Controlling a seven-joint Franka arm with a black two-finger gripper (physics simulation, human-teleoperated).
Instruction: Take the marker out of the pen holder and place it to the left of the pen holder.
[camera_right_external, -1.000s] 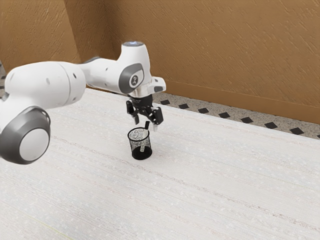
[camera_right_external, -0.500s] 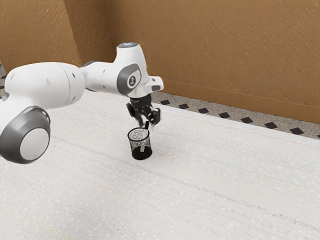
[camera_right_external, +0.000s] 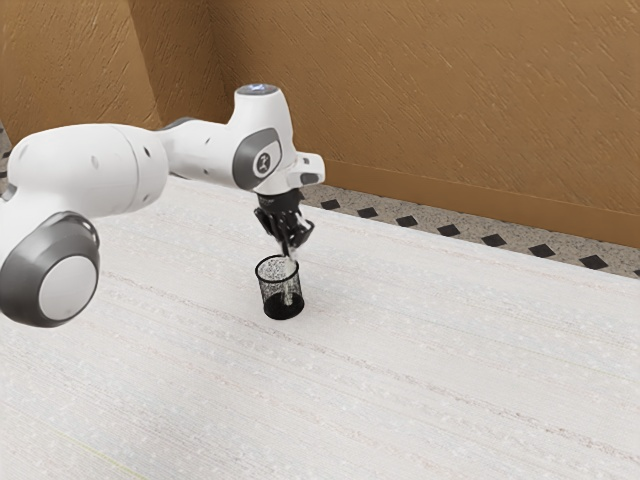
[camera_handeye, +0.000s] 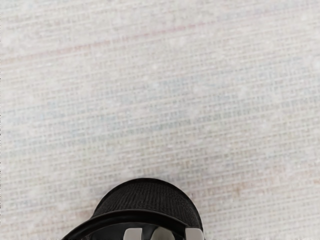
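Your gripper (camera_right_external: 289, 257) has drawn its jaws closer over the pen holder (camera_right_external: 283, 309), just above the centre of the exterior view. The marker (camera_right_external: 288, 292) leans inside the mesh; the wrist view shows gaps between it and both fingers (camera_handeye: 133, 234). With the jaws narrowed but not pinching, your grasp likely needs finishing before any lift.

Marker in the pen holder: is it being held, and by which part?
That cannot be told: the gripper is around the upper end of the marker, but a firm hold isn't confirmed.
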